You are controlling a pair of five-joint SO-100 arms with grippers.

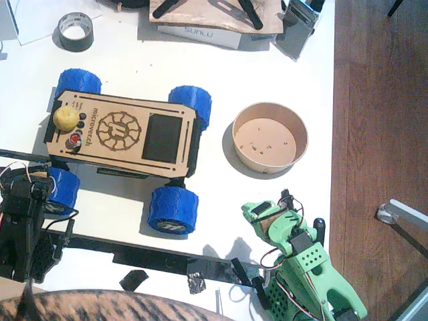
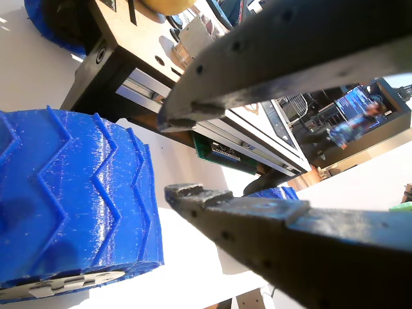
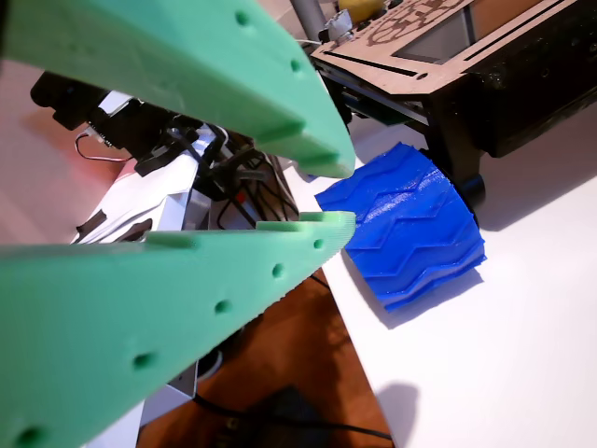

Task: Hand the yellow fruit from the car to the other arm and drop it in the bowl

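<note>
The yellow fruit [image 1: 65,118] rests on the left end of the car [image 1: 120,130], a light-wood deck on blue wheels, beside a red button [image 1: 73,140]. In a wrist view the fruit's underside [image 2: 167,5] peeks over the deck's edge. My left gripper [image 1: 37,186], black, hangs low next to the car's front-left wheel [image 2: 71,199]; it [image 2: 174,154] is open and empty. The tan bowl [image 1: 269,137] stands right of the car with only crumbs inside. The other arm, green, holds my right gripper [image 1: 262,215] in front of the bowl. This gripper [image 3: 340,193] is open and empty, facing a blue wheel [image 3: 410,224].
A grey tape roll [image 1: 73,30] and a white box [image 1: 200,33] lie along the back. The table's right edge [image 1: 333,167] drops to a wooden floor. A black bar [image 1: 167,257] runs along the front edge. A striped sleeve [image 1: 100,307] shows at the bottom.
</note>
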